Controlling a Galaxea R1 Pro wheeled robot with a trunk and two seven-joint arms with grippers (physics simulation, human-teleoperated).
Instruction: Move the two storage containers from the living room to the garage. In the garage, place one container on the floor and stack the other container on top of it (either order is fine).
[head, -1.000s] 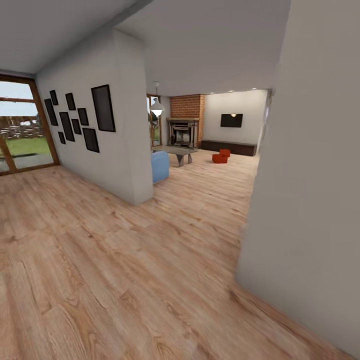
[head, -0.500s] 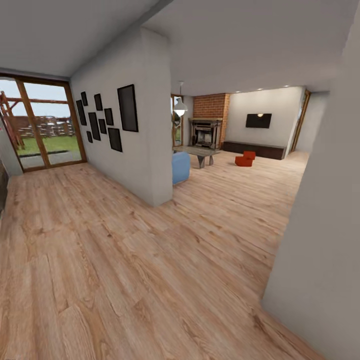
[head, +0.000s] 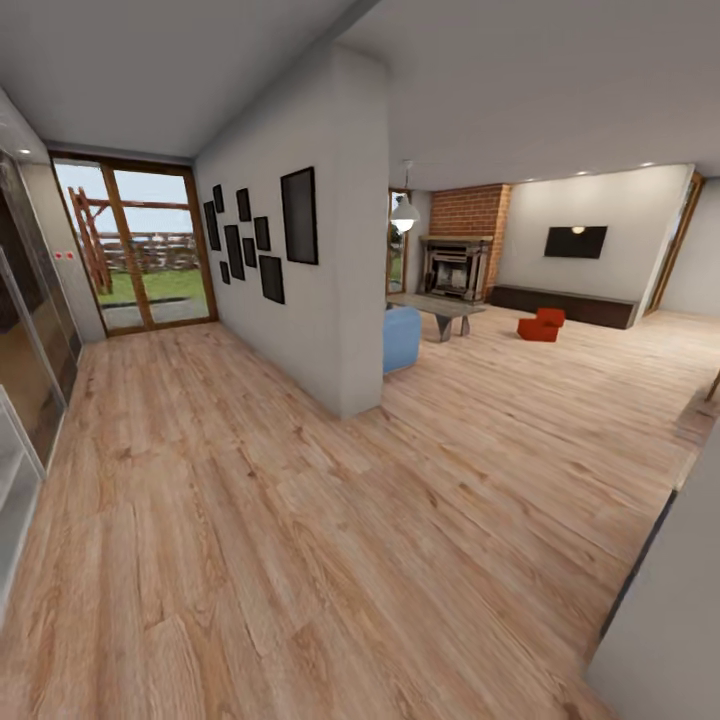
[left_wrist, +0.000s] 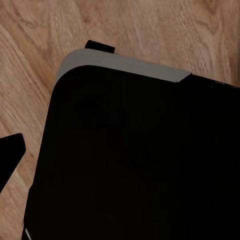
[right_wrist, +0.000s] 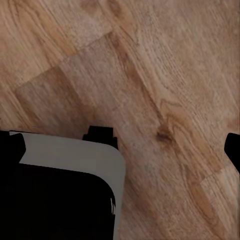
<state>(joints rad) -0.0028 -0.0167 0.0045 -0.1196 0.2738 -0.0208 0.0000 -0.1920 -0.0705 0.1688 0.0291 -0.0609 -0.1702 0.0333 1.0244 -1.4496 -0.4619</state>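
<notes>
Two storage containers (head: 540, 325) are seen far off in the living room, set on the light wood plank floor (head: 300, 520) close before a long dark low cabinet (head: 565, 305) under a black wall TV (head: 575, 241). They sit touching or nearly so, one partly behind the other; too small for ribbing or open tops to be made out. Colour orange-red, blocky shape.

Between the camera and the containers, a white partition wall (head: 340, 260) juts into the room, its end corner standing forward; black picture frames (head: 255, 240) of mixed sizes are hung on its long face. Just past that corner, the end of a blue sofa (head: 402, 338) is seen, the rest cut off by the wall. Beyond it a low grey table (head: 437, 308) is placed before a red brick fireplace (head: 465, 245) with a dark firebox. A pendant lamp (head: 404, 211) hangs above.

Glass patio doors (head: 140, 245) in wood frames close the far left end. A pale grey wall corner (head: 665, 620) cuts off the lower right.

In both wrist views, a black rounded body with a pale grey edge (left_wrist: 125, 65) is shown over plank flooring; small dark tips are cut off at the picture edges. Whether either pincer is wide or narrow cannot be told.
</notes>
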